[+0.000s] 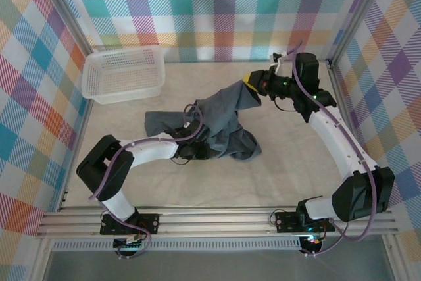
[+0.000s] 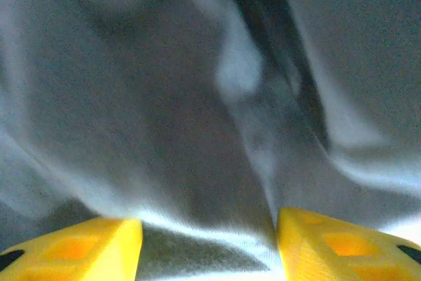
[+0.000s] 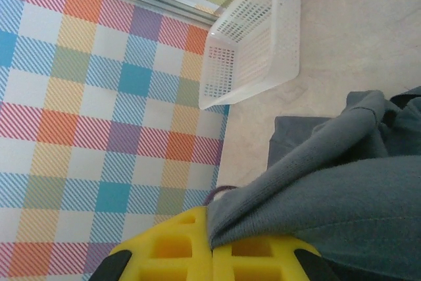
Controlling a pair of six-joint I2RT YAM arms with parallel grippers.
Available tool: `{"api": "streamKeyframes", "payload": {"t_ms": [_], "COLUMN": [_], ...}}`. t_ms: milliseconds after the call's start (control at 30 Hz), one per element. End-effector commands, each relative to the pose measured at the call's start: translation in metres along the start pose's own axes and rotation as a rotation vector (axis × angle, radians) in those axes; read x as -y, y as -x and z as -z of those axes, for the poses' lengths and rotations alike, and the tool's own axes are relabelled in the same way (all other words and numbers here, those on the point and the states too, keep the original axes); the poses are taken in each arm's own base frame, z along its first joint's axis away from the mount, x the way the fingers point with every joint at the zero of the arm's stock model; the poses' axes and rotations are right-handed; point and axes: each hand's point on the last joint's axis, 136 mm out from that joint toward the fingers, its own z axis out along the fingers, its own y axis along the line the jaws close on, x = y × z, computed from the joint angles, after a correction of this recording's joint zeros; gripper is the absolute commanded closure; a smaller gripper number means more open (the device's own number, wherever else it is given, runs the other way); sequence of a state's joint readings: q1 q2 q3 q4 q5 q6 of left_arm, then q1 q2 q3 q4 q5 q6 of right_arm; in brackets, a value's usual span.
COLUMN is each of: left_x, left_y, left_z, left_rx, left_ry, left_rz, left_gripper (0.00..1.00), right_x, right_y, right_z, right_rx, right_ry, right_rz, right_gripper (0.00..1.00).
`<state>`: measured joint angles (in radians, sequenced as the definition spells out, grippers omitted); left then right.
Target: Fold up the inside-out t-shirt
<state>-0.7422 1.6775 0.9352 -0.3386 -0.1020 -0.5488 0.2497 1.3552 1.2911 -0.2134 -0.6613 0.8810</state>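
The inside-out t-shirt (image 1: 223, 120) is a dark blue-grey crumpled heap in the middle of the table, with one part pulled up towards the back right. My right gripper (image 1: 251, 83) is shut on that raised edge; in the right wrist view its yellow fingers (image 3: 212, 228) pinch the cloth (image 3: 342, 189) between them. My left arm (image 1: 151, 148) reaches in from the left, its wrist tucked into the shirt's near-left folds. In the left wrist view the left gripper (image 2: 209, 231) has its yellow fingers (image 2: 99, 245) apart, with a fold of the grey cloth (image 2: 197, 129) lying across the gap.
A white plastic lattice basket (image 1: 125, 74) stands at the back left, also seen tilted in the right wrist view (image 3: 253, 44). Checked walls enclose the table on three sides. An aluminium rail (image 1: 217, 218) runs along the near edge.
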Motion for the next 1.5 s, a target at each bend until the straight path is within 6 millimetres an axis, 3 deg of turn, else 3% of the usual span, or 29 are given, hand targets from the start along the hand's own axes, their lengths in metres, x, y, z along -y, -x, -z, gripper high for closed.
{"api": "streamKeyframes", "payload": {"t_ms": [0,33,67,133,167,233,300,400,500,600,667,767,867,967,1033,1133,1167,1200,1233,1333,1400,1467], "left_x": [-0.014,-0.014,-0.015,-0.017,-0.019,-0.021,-0.027,-0.024,-0.013,0.002,0.009,0.011,0.005,0.001,-0.002,-0.012,-0.012,-0.011,-0.004,0.016,0.024,0.027], "left_y": [0.025,0.028,0.034,0.053,0.068,0.099,0.132,0.166,0.191,0.212,0.229,0.260,0.295,0.331,0.357,0.397,0.407,0.418,0.423,0.421,0.408,0.388], "left_z": [0.005,0.010,0.019,0.054,0.081,0.145,0.227,0.341,0.422,0.471,0.484,0.481,0.445,0.392,0.345,0.274,0.264,0.238,0.222,0.203,0.205,0.211], "left_rx": [0.084,0.098,0.120,0.196,0.255,0.388,0.574,0.858,1.023,1.109,1.145,1.138,1.067,0.993,0.935,0.867,0.868,0.842,0.824,0.774,0.728,0.659], "left_ry": [0.127,0.127,0.118,0.095,0.083,0.052,0.036,-0.026,-0.070,-0.091,-0.072,-0.042,-0.045,-0.065,-0.083,-0.086,-0.092,-0.101,-0.132,-0.235,-0.254,-0.254], "left_rz": [0.007,0.006,0.016,0.034,0.037,0.039,0.033,-0.019,-0.084,-0.139,-0.166,-0.165,-0.132,-0.101,-0.083,-0.048,-0.044,-0.046,-0.056,-0.059,-0.061,-0.037], "left_gripper": [0.90,1.00,1.00,1.00,1.00,1.00,1.00,1.00,1.00,1.00,1.00,1.00,1.00,1.00,1.00,1.00,1.00,1.00,0.94,0.58,0.49,0.48], "right_x": [-0.025,-0.030,-0.036,-0.054,-0.066,-0.094,-0.134,-0.190,-0.232,-0.264,-0.276,-0.275,-0.246,-0.176,-0.122,-0.053,-0.035,-0.016,0.003,0.049,0.078,0.098], "right_y": [0.003,0.004,0.007,0.013,0.017,0.024,0.029,0.030,0.024,0.012,0.007,0.010,0.031,0.065,0.081,0.085,0.084,0.082,0.080,0.072,0.067,0.062], "right_z": [0.025,0.029,0.034,0.046,0.053,0.071,0.095,0.136,0.179,0.219,0.241,0.255,0.244,0.219,0.196,0.155,0.143,0.131,0.120,0.104,0.106,0.110], "right_rx": [0.066,0.075,0.092,0.129,0.156,0.217,0.296,0.440,0.592,0.731,0.813,0.891,0.896,0.877,0.830,0.697,0.658,0.616,0.576,0.502,0.482,0.461], "right_ry": [0.006,0.001,-0.003,0.001,0.008,0.030,0.089,0.180,0.246,0.317,0.336,0.288,0.131,-0.157,-0.344,-0.497,-0.525,-0.554,-0.583,-0.687,-0.793,-0.877], "right_rz": [0.069,0.081,0.097,0.152,0.194,0.281,0.408,0.579,0.718,0.814,0.840,0.843,0.769,0.595,0.513,0.424,0.399,0.372,0.350,0.294,0.245,0.206], "right_gripper": [1.00,1.00,1.00,1.00,1.00,1.00,1.00,1.00,1.00,1.00,1.00,1.00,1.00,1.00,1.00,1.00,1.00,1.00,1.00,1.00,1.00,1.00]}}
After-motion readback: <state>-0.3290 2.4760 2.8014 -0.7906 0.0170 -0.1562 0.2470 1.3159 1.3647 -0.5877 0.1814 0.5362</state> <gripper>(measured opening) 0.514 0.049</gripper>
